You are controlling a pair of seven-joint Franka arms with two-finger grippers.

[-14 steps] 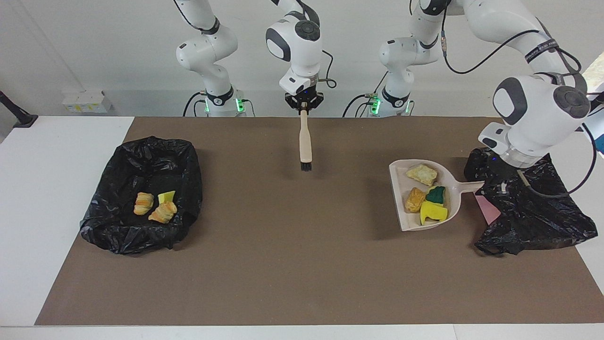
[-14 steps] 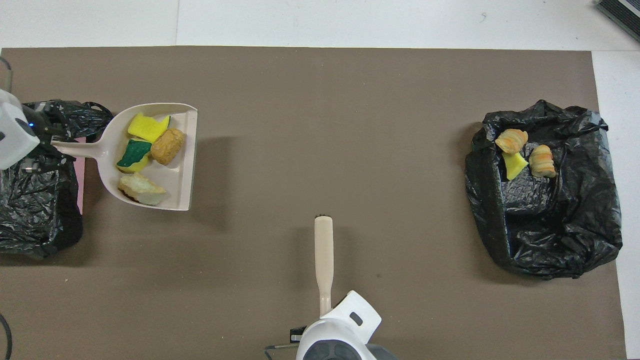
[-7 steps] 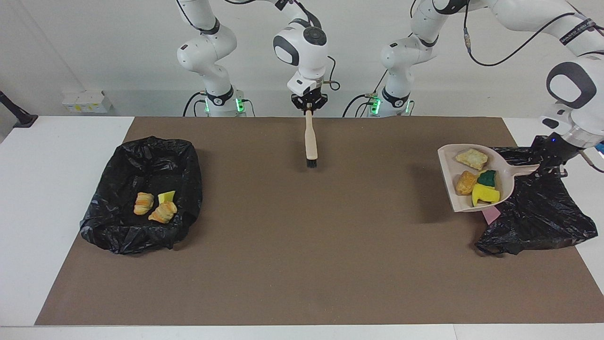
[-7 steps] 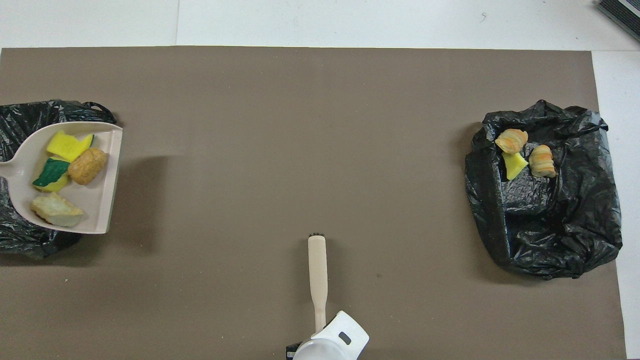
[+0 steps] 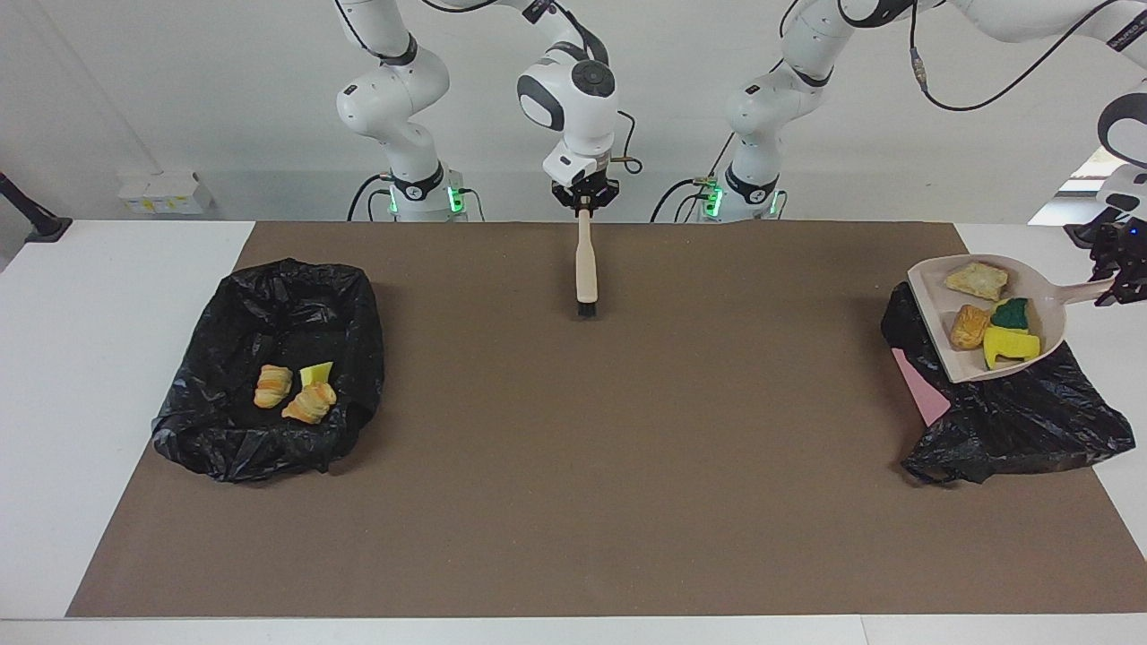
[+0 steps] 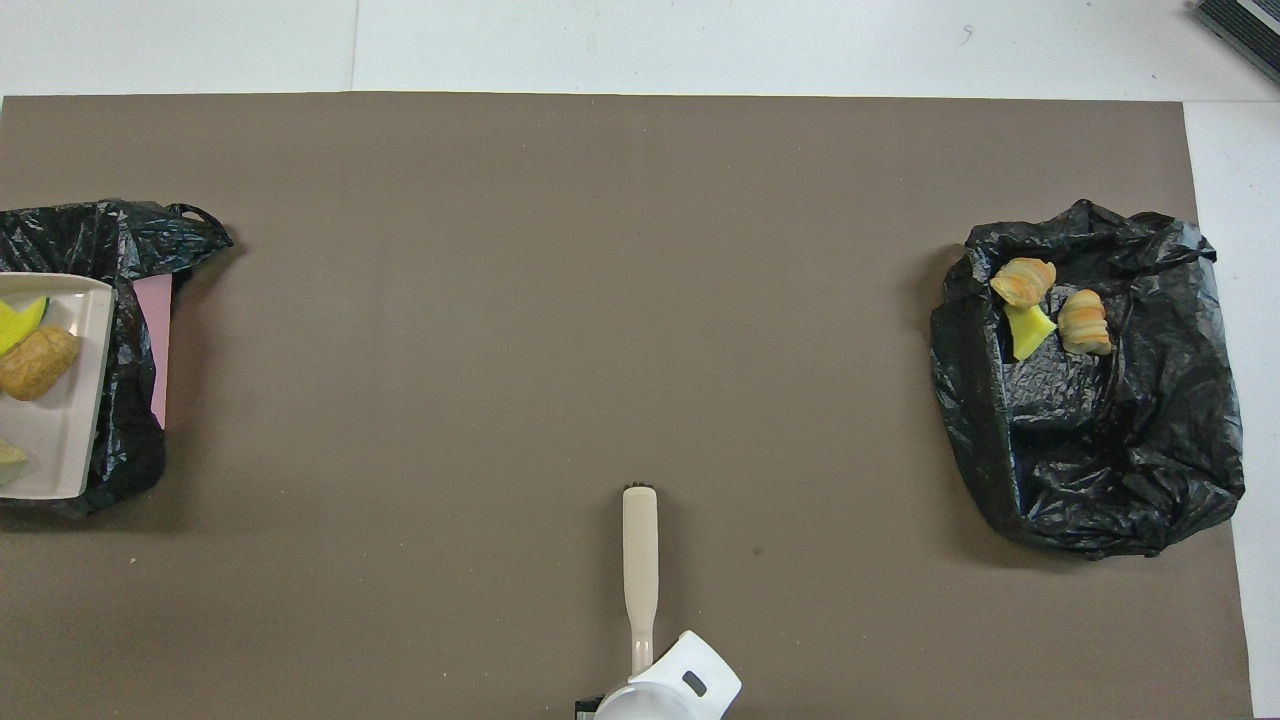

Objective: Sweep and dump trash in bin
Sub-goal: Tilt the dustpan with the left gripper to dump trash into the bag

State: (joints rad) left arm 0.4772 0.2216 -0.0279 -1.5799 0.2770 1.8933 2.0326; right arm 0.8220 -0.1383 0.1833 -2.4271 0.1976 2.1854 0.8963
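Beige plastic dustpan [image 5: 950,358]: four trash pieces [image 5: 986,313], handle pinched in left gripper [image 5: 1114,285] over black-lined bin [image 5: 1013,421]. Right gripper [image 5: 584,199] clamps beige brush [image 5: 586,269] hanging below.

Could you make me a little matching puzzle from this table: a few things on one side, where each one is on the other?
Things:
1. dustpan
2. brush
3. two striped pastry lumps
4. pink sheet

Places:
A. hanging bristles-down from the right tool, over the mat
B. inside the bin bag at the right arm's end
C. held by its handle in the left tool, raised over the bin bag at the left arm's end
D. poking out beside the bin bag at the left arm's end

Pairs: 1-C, 2-A, 3-B, 4-D
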